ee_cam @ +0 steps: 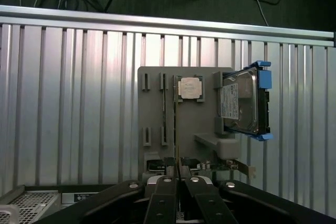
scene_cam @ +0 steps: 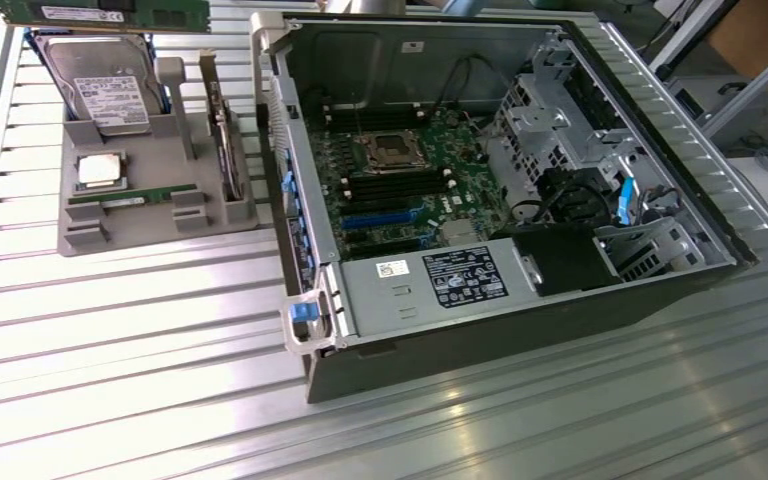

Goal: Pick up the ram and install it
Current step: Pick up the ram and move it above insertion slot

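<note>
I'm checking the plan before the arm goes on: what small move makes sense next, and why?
Probably carry the ram across toward the open case. The gripper seems shut on it, holding it clear above the grey holder, and the black memory slots below the processor socket look empty.

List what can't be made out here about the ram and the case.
1. Exterior view: the ram is cut off by the picture's top edge.
2. Wrist view: the gripper is shut on the ram, seen edge-on, so its chips and label are hidden.
3. Exterior view: the print on the power supply label is too small to read.
</note>
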Controlling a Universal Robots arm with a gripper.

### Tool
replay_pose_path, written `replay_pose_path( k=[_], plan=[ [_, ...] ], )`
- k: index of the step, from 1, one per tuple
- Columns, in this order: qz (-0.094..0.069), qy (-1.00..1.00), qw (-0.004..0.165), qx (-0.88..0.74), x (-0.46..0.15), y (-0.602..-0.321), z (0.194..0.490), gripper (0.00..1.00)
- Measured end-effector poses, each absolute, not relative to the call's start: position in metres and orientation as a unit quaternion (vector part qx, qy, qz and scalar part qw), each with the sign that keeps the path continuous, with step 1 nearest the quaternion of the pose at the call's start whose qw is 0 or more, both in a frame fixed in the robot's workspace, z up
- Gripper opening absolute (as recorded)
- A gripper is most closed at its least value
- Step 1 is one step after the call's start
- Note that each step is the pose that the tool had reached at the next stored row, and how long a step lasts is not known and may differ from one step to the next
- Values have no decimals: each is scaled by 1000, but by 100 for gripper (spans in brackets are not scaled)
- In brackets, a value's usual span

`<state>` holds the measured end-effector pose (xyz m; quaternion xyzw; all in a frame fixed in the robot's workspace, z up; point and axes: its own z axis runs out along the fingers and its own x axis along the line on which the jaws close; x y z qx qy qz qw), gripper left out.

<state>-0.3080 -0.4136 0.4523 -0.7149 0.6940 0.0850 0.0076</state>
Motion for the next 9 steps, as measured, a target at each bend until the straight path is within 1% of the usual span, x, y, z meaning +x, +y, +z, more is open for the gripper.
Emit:
replay_pose_path(
  k=[9],
  plan=[
    [87,694,6,-715,-303,-414,452,12]
  ],
)
